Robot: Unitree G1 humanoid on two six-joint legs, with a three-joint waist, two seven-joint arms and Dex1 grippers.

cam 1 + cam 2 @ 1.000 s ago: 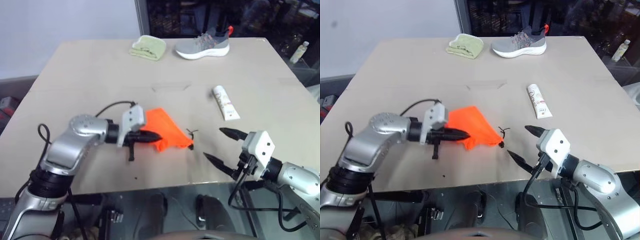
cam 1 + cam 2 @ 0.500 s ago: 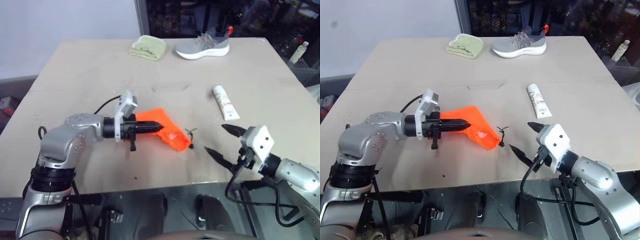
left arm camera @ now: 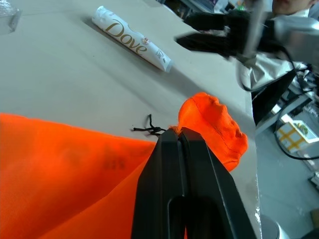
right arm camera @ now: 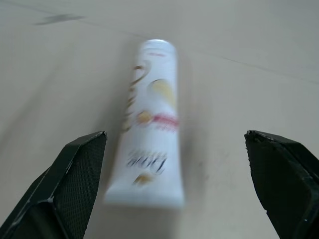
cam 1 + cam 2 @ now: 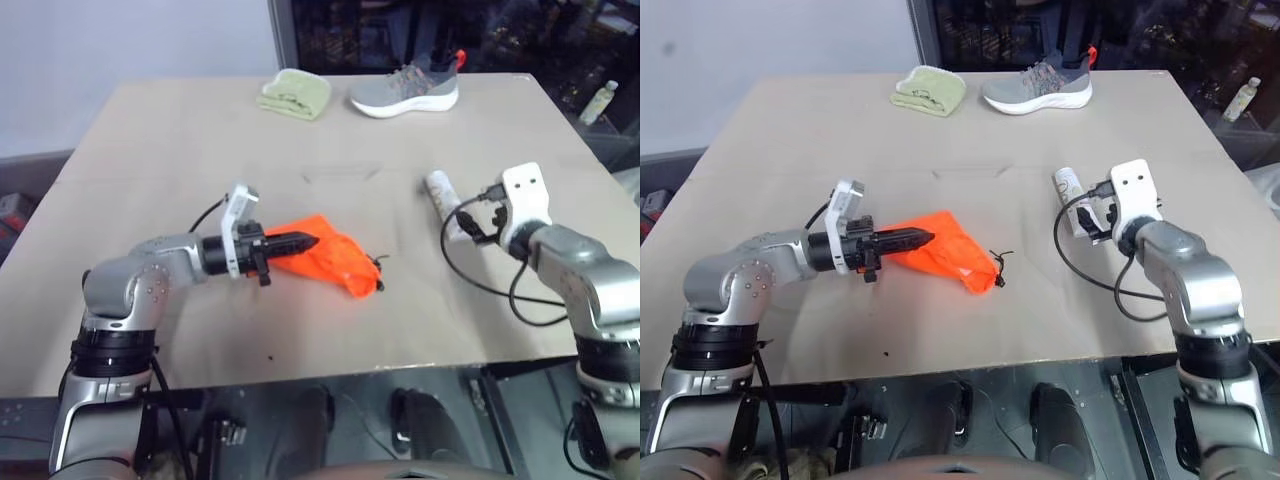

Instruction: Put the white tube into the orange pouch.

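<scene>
On beige table (image 5: 180, 130), dark shelving (image 5: 400, 30) behind.

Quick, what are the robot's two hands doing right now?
Left gripper: shut on the orange pouch.
Right gripper: open, holding nothing, at the white tube.

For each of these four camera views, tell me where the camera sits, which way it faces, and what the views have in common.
Left eye view: on the head, looking forward and down over the table; both arms show.
Right eye view: beside it, same scene, slightly offset.
Left wrist view: on the left wrist, along the shut left pincer clamping the orange pouch; the right pincer shows beyond.
Right wrist view: on the right wrist, facing the white tube between the open pincer's fingers.
Shared: the tube shows in all four views.
</scene>
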